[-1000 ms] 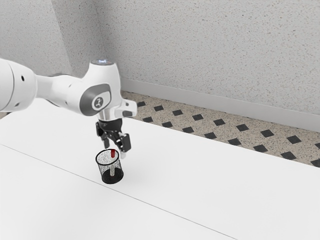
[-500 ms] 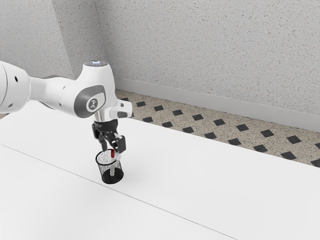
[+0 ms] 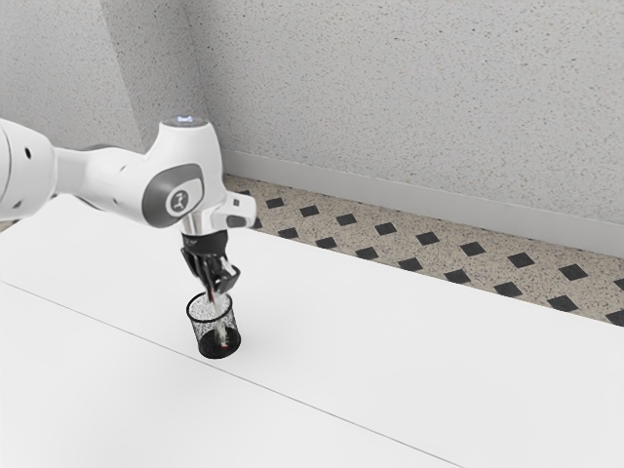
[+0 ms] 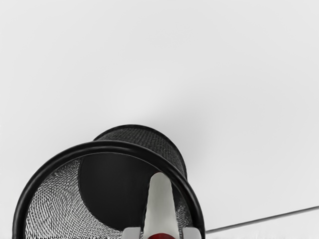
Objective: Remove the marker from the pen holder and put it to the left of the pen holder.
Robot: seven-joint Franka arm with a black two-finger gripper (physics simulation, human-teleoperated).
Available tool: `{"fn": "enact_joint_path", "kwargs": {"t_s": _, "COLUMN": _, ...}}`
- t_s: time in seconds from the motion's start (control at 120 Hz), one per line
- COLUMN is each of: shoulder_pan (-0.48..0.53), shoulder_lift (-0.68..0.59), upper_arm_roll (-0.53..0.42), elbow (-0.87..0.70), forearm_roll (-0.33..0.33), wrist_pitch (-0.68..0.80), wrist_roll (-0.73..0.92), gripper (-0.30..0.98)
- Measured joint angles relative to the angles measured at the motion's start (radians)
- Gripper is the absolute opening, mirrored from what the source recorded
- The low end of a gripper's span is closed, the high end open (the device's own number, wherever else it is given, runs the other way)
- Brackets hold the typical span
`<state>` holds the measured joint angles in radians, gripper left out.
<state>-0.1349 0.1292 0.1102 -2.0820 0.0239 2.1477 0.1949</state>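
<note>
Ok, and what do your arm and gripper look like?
My arm is smooth white with rounded segments and a few small dark spots. Near the wrist it carries a dark grey patch with a round marking, and a small bluish light on top. The gripper is black, its two fingers ending in light grey tips.

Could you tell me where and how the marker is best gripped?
I'd take the marker by its red upper end, from above, pinching opposite sides, as the gripper does: it is slender, and the pen holder's wall surrounds its lower part.
</note>
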Motion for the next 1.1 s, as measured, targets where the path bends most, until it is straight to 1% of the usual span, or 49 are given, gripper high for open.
{"fn": "enact_joint_path", "kwargs": {"t_s": 0.092, "shoulder_pan": 0.005, "shoulder_lift": -0.008, "upper_arm_roll": 0.001, "elbow": -0.002, "forearm_roll": 0.006, "wrist_pitch": -0.002, "wrist_roll": -0.003, "gripper": -0.05}}
{"fn": "enact_joint_path", "kwargs": {"t_s": 0.167, "shoulder_pan": 0.012, "shoulder_lift": -0.04, "upper_arm_roll": 0.001, "elbow": -0.022, "forearm_roll": 0.011, "wrist_pitch": -0.004, "wrist_roll": -0.007, "gripper": -0.07}}
{"fn": "enact_joint_path", "kwargs": {"t_s": 0.283, "shoulder_pan": 0.016, "shoulder_lift": -0.121, "upper_arm_roll": 0.002, "elbow": -0.045, "forearm_roll": 0.02, "wrist_pitch": -0.021, "wrist_roll": -0.015, "gripper": -0.09}}
{"fn": "enact_joint_path", "kwargs": {"t_s": 0.433, "shoulder_pan": 0.007, "shoulder_lift": -0.245, "upper_arm_roll": 0.024, "elbow": -0.046, "forearm_roll": 0.053, "wrist_pitch": -0.067, "wrist_roll": -0.028, "gripper": -0.1}}
{"fn": "enact_joint_path", "kwargs": {"t_s": 0.492, "shoulder_pan": 0.026, "shoulder_lift": -0.276, "upper_arm_roll": 0.033, "elbow": -0.043, "forearm_roll": 0.07, "wrist_pitch": -0.088, "wrist_roll": -0.032, "gripper": -0.1}}
{"fn": "enact_joint_path", "kwargs": {"t_s": 0.55, "shoulder_pan": 0.07, "shoulder_lift": -0.285, "upper_arm_roll": 0.037, "elbow": -0.039, "forearm_roll": 0.081, "wrist_pitch": -0.107, "wrist_roll": -0.035, "gripper": -0.1}}
{"fn": "enact_joint_path", "kwargs": {"t_s": 0.608, "shoulder_pan": 0.118, "shoulder_lift": -0.269, "upper_arm_roll": 0.039, "elbow": -0.03, "forearm_roll": 0.088, "wrist_pitch": -0.122, "wrist_roll": -0.035, "gripper": -0.1}}
{"fn": "enact_joint_path", "kwargs": {"t_s": 0.742, "shoulder_pan": 0.219, "shoulder_lift": -0.123, "upper_arm_roll": 0.046, "elbow": 0.083, "forearm_roll": 0.094, "wrist_pitch": -0.143, "wrist_roll": -0.01, "gripper": -0.1}}
{"fn": "enact_joint_path", "kwargs": {"t_s": 0.833, "shoulder_pan": 0.281, "shoulder_lift": -0.056, "upper_arm_roll": 0.038, "elbow": 0.109, "forearm_roll": 0.096, "wrist_pitch": -0.148, "wrist_roll": 0.011, "gripper": -0.1}}
{"fn": "enact_joint_path", "kwargs": {"t_s": 0.883, "shoulder_pan": 0.287, "shoulder_lift": -0.029, "upper_arm_roll": 0.039, "elbow": 0.113, "forearm_roll": 0.096, "wrist_pitch": -0.148, "wrist_roll": 0.022, "gripper": -0.1}}
{"fn": "enact_joint_path", "kwargs": {"t_s": 1.042, "shoulder_pan": 0.256, "shoulder_lift": 0.035, "upper_arm_roll": 0.039, "elbow": 0.115, "forearm_roll": 0.098, "wrist_pitch": -0.131, "wrist_roll": 0.049, "gripper": -0.1}}
{"fn": "enact_joint_path", "kwargs": {"t_s": 1.1, "shoulder_pan": 0.261, "shoulder_lift": 0.066, "upper_arm_roll": 0.039, "elbow": 0.145, "forearm_roll": 0.098, "wrist_pitch": -0.123, "wrist_roll": 0.06, "gripper": -0.1}}
